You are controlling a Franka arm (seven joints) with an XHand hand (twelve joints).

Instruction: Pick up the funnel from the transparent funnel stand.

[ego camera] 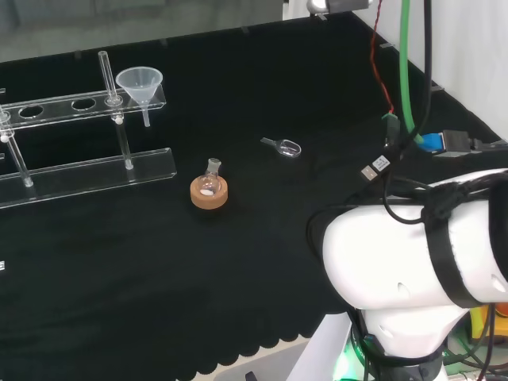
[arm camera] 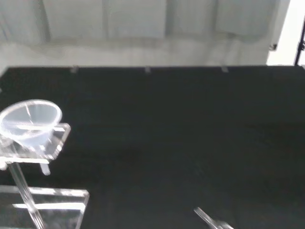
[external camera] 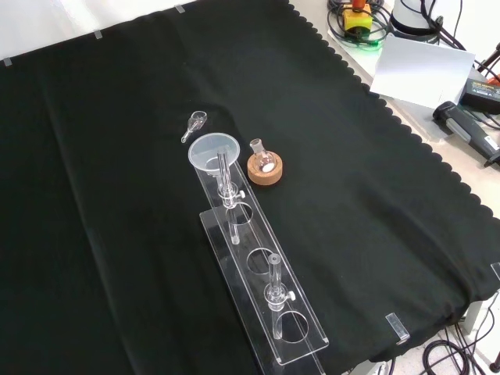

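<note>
From where I look over my own arm (ego camera: 413,262) in the head view, I cannot tell whether my robot hand is released or clenched. The task's step is not begun: the funnel is not yet lifted.

Nearest on the table (ego camera: 238,302), in the head view, is bare black cloth. Past it a small round-bottomed flask (ego camera: 209,184) stands upright in a cork ring (ego camera: 209,194); I can't make out whether it holds anything. Just beyond and to the right lies a small clear scoop (ego camera: 284,147), on its side on the cloth, well apart from the flask.

Farther off and to the left is the transparent funnel stand (ego camera: 87,168), a base plate with thin posts carrying an upper plate with round holes. The funnel (ego camera: 140,82) sits in the rightmost hole of that plate, mouth up, stem hanging down through it. It looks empty. In the front view the funnel (external camera: 213,151) sits at the far end of the stand, with the flask just to its right.

What I judge could go wrong: the stand is light-looking and tall, so an approach that catches the upper plate or a post could tip it. Pulling the funnel sideways rather than straight up could snag its stem in the hole. The clear rim may also be hard to judge
</note>
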